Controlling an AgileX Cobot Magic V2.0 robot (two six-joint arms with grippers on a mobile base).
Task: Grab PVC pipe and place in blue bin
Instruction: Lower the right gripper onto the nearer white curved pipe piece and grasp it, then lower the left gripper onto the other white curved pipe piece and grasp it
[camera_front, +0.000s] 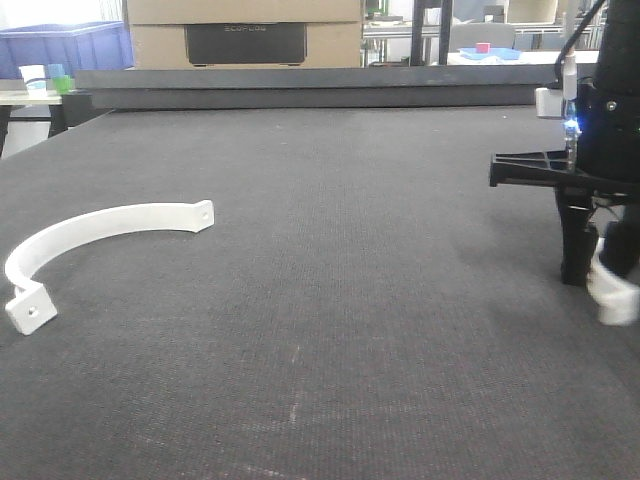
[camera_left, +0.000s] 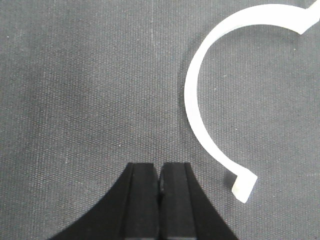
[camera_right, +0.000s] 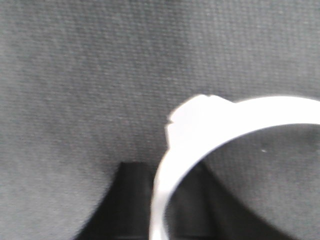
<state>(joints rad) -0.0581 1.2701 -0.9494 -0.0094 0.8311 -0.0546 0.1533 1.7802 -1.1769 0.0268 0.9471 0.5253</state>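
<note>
Gripping a curved white PVC pipe (camera_right: 215, 117) is the right gripper (camera_front: 597, 272), at the far R edge of the front view. Its dark fingers are closed around the white strip, which is seen blurred and v. close in the R wrist view, w/ a flat tab at the top of the arc. Whether the piece is lifted off the table (camera_front: 350, 320) or resting on it cannot be told. A second PVC pipe piece (camera_front: 95, 232), same half-ring shape w/ a holed tab at each end, is laid flat on the dark table at the L side, well apart from the first. Near one of its tabs, the left gripper (camera_left: 160, 197) is seen in the L wrist view w/ fingers pressed together and nothing between them.

The step in hand is judged to be the carry to the bin. A firm grip on the thin strip is needed, since a half-ring held off-centre may swing or twist. The piece should be lifted clear of the table before sideways travel and released only once over the bin's opening.

The blue bin (camera_front: 75, 48) is seen in the bg at top L, beyond the table's far edge, well apart from both pieces. Its inside is hidden from this angle, so contents cannot be told. A cardboard box (camera_front: 245, 25) is stood behind the table, approx. centre, w/ only its outer face shown.
</note>
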